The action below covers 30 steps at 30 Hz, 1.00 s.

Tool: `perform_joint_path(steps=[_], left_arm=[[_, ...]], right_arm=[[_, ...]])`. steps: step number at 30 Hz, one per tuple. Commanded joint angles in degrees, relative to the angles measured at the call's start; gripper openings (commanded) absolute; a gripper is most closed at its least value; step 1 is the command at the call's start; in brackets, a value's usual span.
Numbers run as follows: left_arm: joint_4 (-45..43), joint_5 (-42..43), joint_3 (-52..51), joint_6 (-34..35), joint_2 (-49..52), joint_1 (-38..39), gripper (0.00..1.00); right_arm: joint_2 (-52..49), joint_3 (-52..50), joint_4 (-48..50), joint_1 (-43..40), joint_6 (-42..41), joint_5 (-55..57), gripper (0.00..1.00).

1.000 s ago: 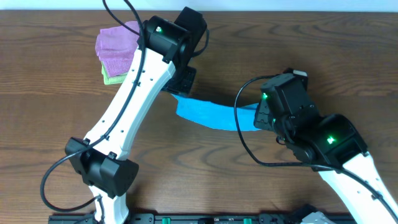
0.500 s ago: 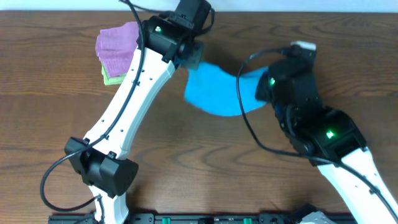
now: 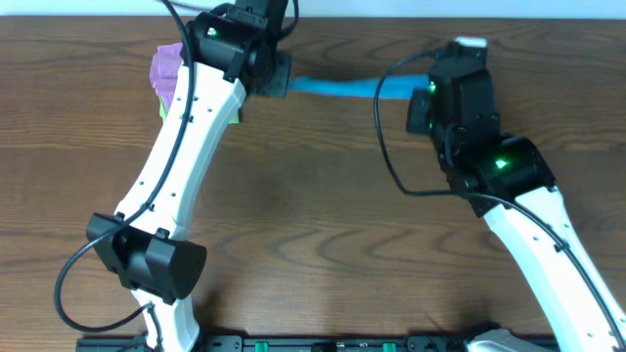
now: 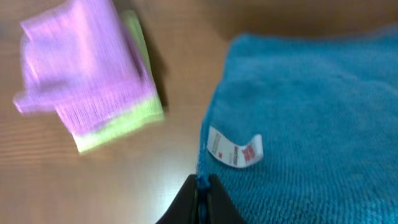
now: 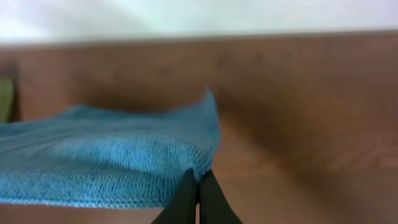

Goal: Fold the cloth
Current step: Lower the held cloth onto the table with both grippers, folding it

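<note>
The sky-blue cloth (image 3: 342, 88) is stretched as a narrow band between my two grippers near the table's far edge. My left gripper (image 3: 278, 76) is shut on its left corner; in the left wrist view the jaws (image 4: 202, 186) pinch the cloth's edge (image 4: 298, 124) just below a white label (image 4: 234, 149). My right gripper (image 3: 419, 98) is shut on the cloth's right corner; in the right wrist view the jaws (image 5: 199, 180) grip the tip of the cloth (image 5: 112, 155), which spreads to the left.
A pink folded cloth (image 3: 164, 70) lies on a light green folded cloth (image 3: 168, 106) at the far left, partly behind my left arm; both show in the left wrist view (image 4: 81, 68). The table's far edge (image 3: 372, 20) is just behind the cloth.
Both grippers have carried the cloth away from the table's middle toward the far edge. It was a wide draped sheet and is now a thin taut band.
</note>
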State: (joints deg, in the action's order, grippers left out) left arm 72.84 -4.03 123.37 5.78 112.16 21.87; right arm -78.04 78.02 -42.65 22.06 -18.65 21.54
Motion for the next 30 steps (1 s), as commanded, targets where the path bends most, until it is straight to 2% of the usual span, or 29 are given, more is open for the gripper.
perform_joint_path(steps=[1,5,12,19,24,30], left_arm=[[4.94,3.19,-0.24,-0.42,0.07,-0.63,0.06],[9.81,4.22,-4.98,-0.39,0.07,-0.02,0.06],[11.04,7.32,-13.53,1.81,0.04,1.92,0.06],[14.36,8.52,-17.97,3.1,0.04,5.53,0.06],[10.03,5.33,-22.12,3.08,0.04,6.8,0.06],[3.1,4.76,-32.13,3.3,0.04,6.49,0.06]], right_arm=[[0.57,-0.33,-5.88,-1.53,-2.51,0.44,0.02],[0.57,-3.32,-12.33,-1.51,-5.09,-2.38,0.02],[1.27,-12.13,-14.21,-1.46,-8.39,-7.63,0.01],[2.67,-14.8,-19.12,-1.36,-10.14,-10.27,0.02],[2.69,-17.77,-16.63,-1.36,-11.76,-10.69,0.02],[2.78,-24.55,-14.25,-0.15,-17.53,-11.39,0.02]])
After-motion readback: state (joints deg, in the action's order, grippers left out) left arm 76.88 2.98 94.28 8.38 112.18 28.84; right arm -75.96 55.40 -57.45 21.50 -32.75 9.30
